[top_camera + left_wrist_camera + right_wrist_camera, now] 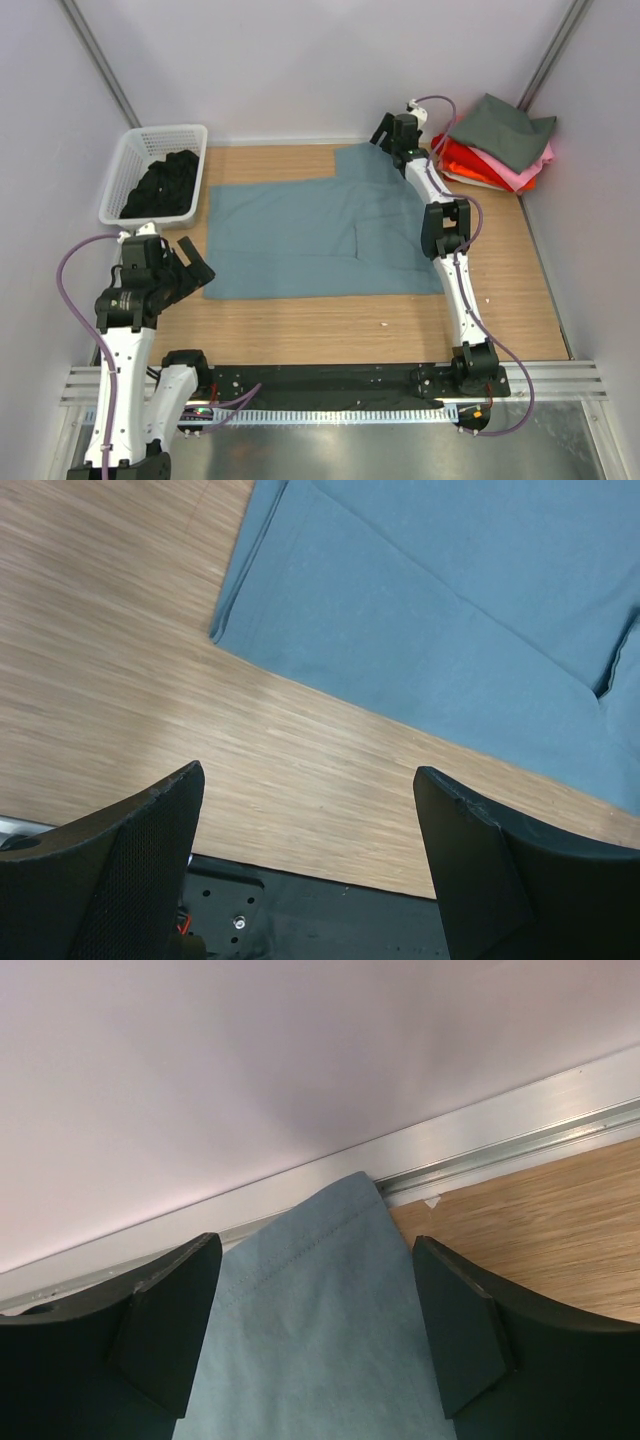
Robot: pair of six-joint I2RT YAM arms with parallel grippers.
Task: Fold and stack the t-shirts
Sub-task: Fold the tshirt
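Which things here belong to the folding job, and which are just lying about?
Job:
dusty blue-grey cloth t-shirt, spread flat
folded in the far right corner: dark grey shirt on top, pink shirt, red shirt
black cloth heap at far left

Lying about:
white plastic lattice basket holding that heap
wooden table

My left pincer (pixel 310 780) hangs with jaws spread over bare bench (pixel 120 680), the blue-grey t-shirt (pixel 450 630) just ahead and the white basket (pixel 125 175) close on the far side. My right pincer (pixel 318 1250), jaws wide, faces the back wall (pixel 250 1060), with the stacked t-shirts (pixel 495 150) near on its right.
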